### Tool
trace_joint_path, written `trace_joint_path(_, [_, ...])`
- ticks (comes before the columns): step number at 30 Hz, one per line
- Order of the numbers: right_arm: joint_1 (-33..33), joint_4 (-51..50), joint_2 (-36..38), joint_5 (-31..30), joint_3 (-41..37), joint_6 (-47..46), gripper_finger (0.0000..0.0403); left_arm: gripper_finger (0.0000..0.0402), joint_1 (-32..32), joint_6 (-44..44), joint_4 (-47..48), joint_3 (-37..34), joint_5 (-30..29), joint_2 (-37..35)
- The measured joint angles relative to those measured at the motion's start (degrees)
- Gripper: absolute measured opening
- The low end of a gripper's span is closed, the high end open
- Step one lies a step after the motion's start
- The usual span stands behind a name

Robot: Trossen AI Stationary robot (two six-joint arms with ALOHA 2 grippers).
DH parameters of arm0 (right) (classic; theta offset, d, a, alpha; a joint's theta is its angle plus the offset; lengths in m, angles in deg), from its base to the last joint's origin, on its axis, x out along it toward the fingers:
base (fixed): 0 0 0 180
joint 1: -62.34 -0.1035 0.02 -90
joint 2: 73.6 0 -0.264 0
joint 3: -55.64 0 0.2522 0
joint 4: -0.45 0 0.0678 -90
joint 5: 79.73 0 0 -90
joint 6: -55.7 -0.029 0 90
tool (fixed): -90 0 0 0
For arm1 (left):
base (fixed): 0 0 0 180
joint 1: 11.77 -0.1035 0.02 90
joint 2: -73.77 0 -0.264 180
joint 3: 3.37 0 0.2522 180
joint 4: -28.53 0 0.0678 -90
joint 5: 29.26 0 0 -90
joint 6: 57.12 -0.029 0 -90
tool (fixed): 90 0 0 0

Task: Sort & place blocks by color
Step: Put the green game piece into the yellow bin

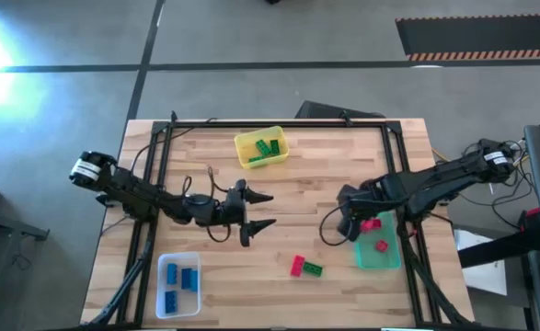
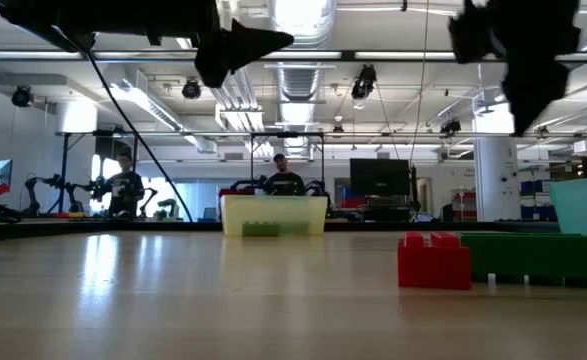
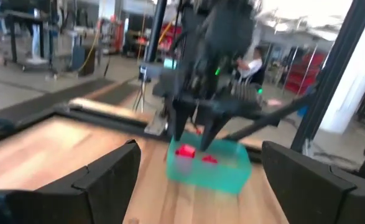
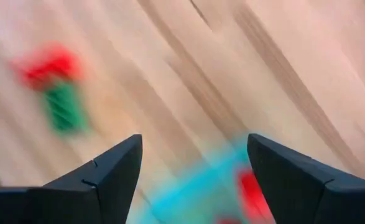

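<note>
Pale wood planks make up the table (image 1: 279, 276), and the green bin (image 1: 380, 255) near its right edge serves as the landmark here. The right gripper (image 1: 350, 227) hangs over that bin's inner, left rim; in the right wrist view its two dark fingers (image 4: 104, 177) stand wide apart with nothing between them, only bare wood and a blur of the bin below. Two red blocks (image 1: 373, 233) lie inside the bin, one under the gripper and one nearer the middle. Just left of the bin, on the open table, a red block (image 1: 297, 266) and a green block (image 1: 313, 269) lie touching each other; the low view shows the same pair side by side, red (image 2: 433, 262) in front of green (image 2: 533, 258). Well left of the bin, about mid-table, the left gripper (image 1: 268, 211) points toward it, raised off the wood as the low view shows. Its fingers (image 3: 104, 177) are spread wide and hold nothing, framing the bin and the right gripper in the left wrist view. Far from the bin, at the table's back edge, the yellow bin (image 1: 260, 148) holds green blocks (image 1: 266, 149). At the front left corner the clear bin (image 1: 178, 284) holds blue blocks (image 1: 179, 279). People stand in the room beyond the table.
</note>
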Motion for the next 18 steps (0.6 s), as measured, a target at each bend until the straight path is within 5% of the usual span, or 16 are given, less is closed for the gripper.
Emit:
trace_joint_path(10, [-7.0, 33.5, -4.9, -3.3, -0.3, 5.2, 0.0276, 0.0316, 0.0, 7.3, 4.7, 0.0, 0.0, 0.0])
trace_joint_path(18, [-14.5, 27.9, -14.1, -2.7, 1.5, 2.5, 0.0276, 0.0316, 0.0, 7.5, 4.6, 0.3, 0.0, 0.0])
